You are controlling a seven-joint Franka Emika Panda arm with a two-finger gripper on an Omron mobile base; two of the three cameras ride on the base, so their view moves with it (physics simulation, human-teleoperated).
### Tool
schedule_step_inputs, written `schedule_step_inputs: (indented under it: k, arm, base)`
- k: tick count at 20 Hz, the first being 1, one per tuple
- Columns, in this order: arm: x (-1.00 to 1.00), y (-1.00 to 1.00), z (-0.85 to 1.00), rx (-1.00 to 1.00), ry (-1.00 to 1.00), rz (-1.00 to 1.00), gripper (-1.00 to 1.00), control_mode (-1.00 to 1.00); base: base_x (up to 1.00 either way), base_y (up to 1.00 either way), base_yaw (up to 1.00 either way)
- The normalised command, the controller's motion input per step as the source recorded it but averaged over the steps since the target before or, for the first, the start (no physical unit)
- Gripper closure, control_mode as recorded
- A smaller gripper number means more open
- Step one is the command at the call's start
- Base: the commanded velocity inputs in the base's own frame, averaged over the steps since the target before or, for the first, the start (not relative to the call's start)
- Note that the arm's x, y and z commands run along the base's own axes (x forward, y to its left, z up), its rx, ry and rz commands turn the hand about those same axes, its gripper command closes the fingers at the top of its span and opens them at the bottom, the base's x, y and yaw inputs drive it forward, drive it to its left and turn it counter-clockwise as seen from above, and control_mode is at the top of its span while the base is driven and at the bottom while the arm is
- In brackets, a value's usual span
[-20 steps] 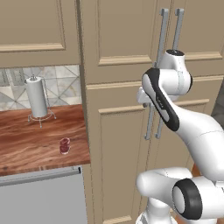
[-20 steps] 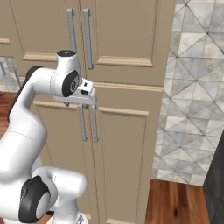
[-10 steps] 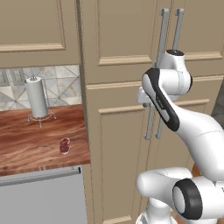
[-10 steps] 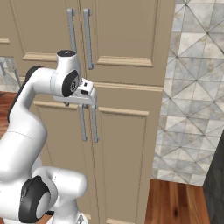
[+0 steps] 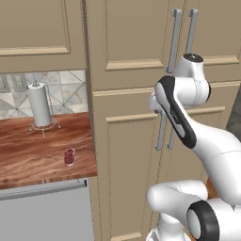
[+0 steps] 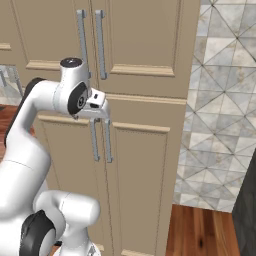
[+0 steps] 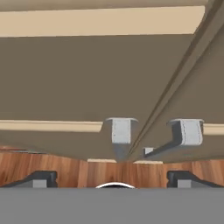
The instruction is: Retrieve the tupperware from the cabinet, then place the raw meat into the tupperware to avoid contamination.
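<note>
The white arm's two-finger gripper (image 6: 102, 114) is standing with its dark fingertips (image 7: 42, 178) spread wide and holding nothing, hovering right at the tops of the two long vertical grey bar handles (image 6: 100, 140) on the lower doors of the tall beige panelled pantry cabinet (image 6: 145, 165). The handles' long axis is running straight down from the hand, the left one sitting about midway between the tips. The doors are shut, so I cannot see the tupperware. The small dark red raw meat (image 5: 69, 156) is lying far left on the brown wooden counter (image 5: 28, 155).
</note>
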Motion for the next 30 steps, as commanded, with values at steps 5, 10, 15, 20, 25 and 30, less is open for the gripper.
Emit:
schedule_step_inputs:
  k: [5,10,15,20,25,30]
  arm:
    - [-0.05,0.0,0.26,0.0,-0.21,-0.09,-1.0,-1.0]
    - [0.0,0.0,0.39,0.0,-0.19,-0.09,-1.0,-1.0]
    - [0.0,0.0,0.45,-0.02,-0.13,-0.05,-1.0,-1.0]
    - [0.0,0.0,0.47,-0.06,-0.09,-0.05,-1.0,-1.0]
    - [0.0,0.0,0.51,-0.07,-0.09,-0.04,-1.0,-1.0]
    - [0.05,0.0,0.48,-0.05,-0.1,-0.01,-1.0,-1.0]
  base:
    - [0.0,0.0,0.0]
    - [0.0,0.0,0.0]
    - [0.0,0.0,0.0]
    - [0.0,0.0,0.0]
    - [0.0,0.0,0.0]
    - [0.0,0.0,0.0]
